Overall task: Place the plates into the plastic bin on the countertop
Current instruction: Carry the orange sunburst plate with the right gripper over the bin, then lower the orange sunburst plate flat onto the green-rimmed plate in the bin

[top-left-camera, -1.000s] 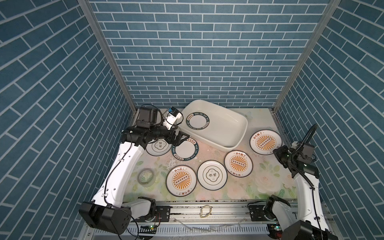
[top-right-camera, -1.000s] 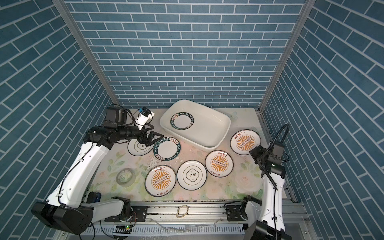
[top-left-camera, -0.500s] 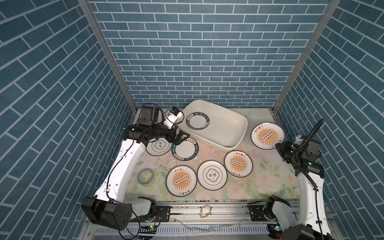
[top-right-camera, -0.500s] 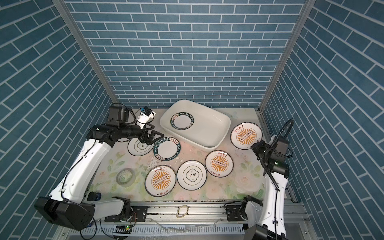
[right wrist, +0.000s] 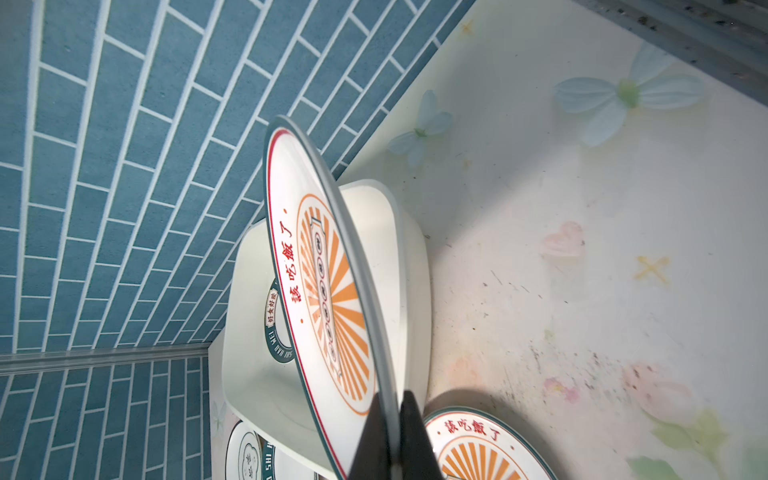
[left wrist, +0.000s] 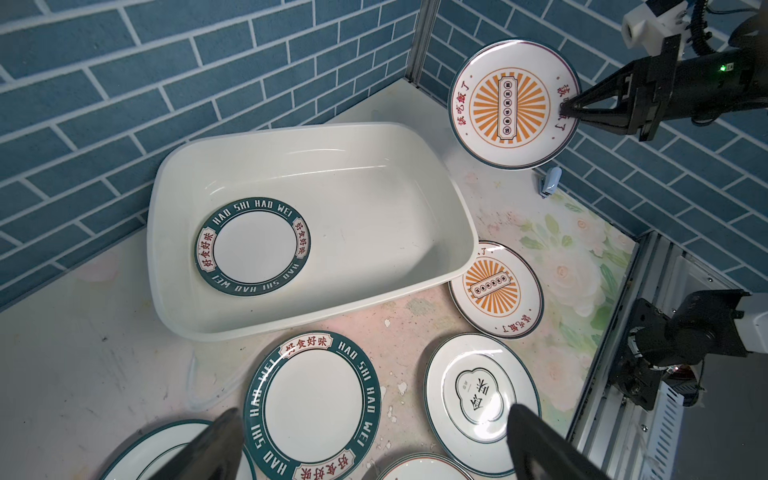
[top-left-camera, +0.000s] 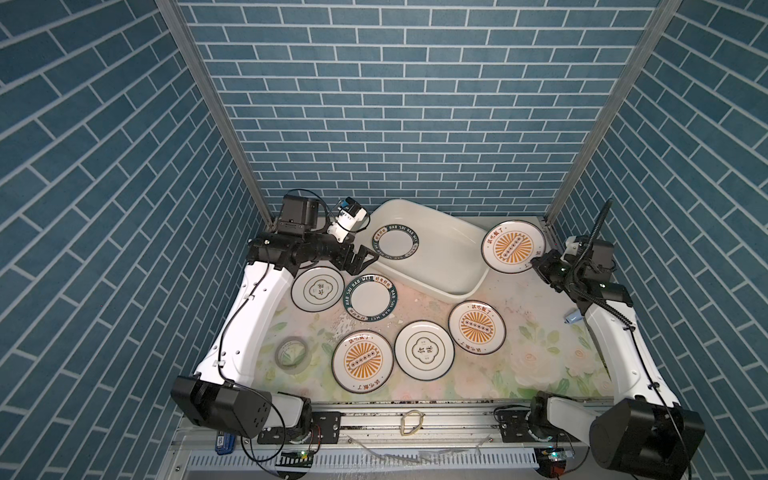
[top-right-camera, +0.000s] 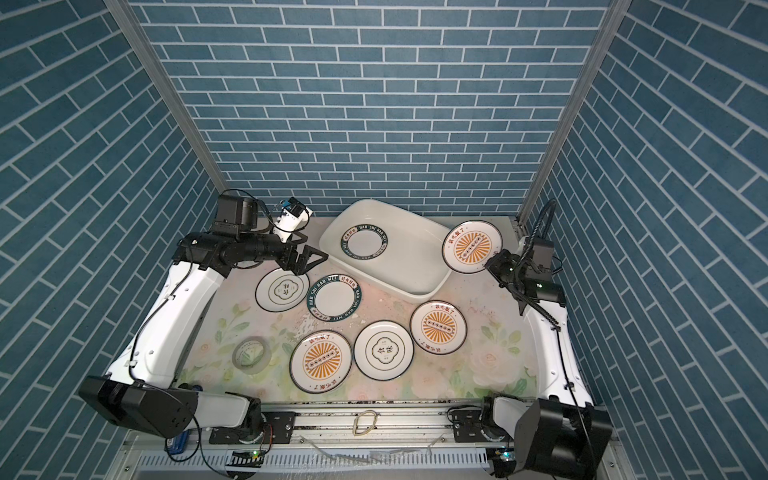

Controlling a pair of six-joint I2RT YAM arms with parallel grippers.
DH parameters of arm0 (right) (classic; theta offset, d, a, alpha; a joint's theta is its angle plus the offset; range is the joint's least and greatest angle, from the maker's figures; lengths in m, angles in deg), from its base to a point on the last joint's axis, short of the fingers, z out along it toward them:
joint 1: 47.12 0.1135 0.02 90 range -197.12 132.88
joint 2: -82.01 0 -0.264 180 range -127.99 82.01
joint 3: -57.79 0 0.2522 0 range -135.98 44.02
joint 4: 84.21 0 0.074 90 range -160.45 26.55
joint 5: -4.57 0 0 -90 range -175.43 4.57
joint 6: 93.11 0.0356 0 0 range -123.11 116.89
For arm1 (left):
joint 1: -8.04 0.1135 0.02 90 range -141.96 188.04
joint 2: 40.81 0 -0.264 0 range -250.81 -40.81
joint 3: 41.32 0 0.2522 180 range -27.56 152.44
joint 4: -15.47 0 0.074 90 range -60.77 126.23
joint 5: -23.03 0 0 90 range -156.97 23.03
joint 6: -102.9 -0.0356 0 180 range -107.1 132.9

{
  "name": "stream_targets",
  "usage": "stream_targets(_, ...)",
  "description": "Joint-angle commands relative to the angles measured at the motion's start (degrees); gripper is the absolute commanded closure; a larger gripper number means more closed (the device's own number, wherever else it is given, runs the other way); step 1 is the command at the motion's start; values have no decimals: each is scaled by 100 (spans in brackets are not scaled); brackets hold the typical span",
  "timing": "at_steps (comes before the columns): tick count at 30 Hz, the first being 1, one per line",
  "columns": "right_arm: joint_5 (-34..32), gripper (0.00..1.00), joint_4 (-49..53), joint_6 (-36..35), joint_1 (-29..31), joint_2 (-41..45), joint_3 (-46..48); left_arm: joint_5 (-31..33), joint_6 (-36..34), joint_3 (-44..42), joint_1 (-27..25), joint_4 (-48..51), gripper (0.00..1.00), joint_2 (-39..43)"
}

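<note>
Three sunburst plates (top-left-camera: 362, 360), two green-lettered plates (top-left-camera: 371, 298), two quatrefoil plates (top-left-camera: 424, 349), one bin (top-left-camera: 449, 262), one tape roll (top-left-camera: 293, 352)

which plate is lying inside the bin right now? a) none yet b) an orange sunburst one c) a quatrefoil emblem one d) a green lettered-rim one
d: the green lettered-rim plate lies flat on the floor of the plastic bin, while the right gripper holds the orange sunburst plate up in the air by its rim.
</note>
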Motion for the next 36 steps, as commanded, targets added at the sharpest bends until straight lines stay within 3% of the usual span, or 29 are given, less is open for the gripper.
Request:
stream_targets(1,-263,100,-673,196,340,-486,-455,105,82,109,-27,142,0,-194)
stream_targets(12,-66,100,-1128,-6,1578,-2568,-2007,289,118,315,-28,250,0,-533)
stream_targets(21,53,100,-1163,-184,2435,-3953,-3149,72,373,553,-32,282,0,-790)
stream_targets(36,453,100,-1270,214,3004,-6426,-5121,13,453,293,-33,193,1,-632)
